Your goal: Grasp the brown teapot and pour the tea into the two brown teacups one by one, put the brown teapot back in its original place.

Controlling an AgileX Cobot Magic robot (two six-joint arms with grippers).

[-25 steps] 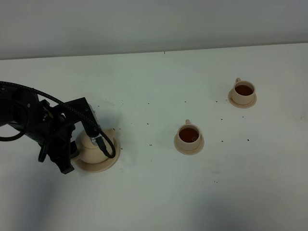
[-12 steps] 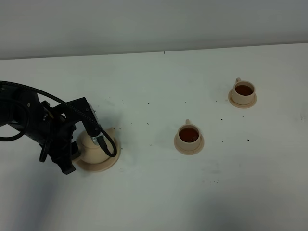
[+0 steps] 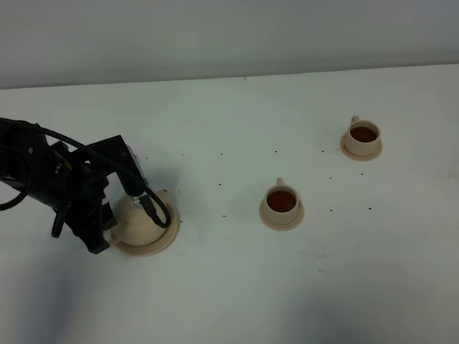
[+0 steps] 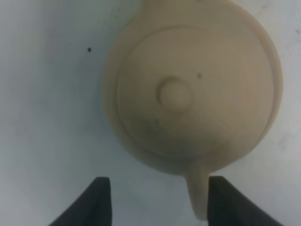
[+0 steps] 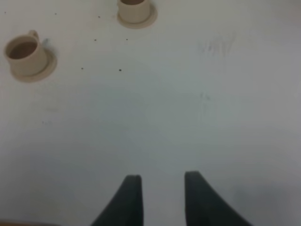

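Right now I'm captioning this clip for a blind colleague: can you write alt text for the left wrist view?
A squat tan teapot with a knobbed lid, seen from above, fills most of the frame on a white table. The left gripper shows as two dark fingertips standing open and apart, with the teapot's narrow handle between them and nearer to one; neither visibly touches it.
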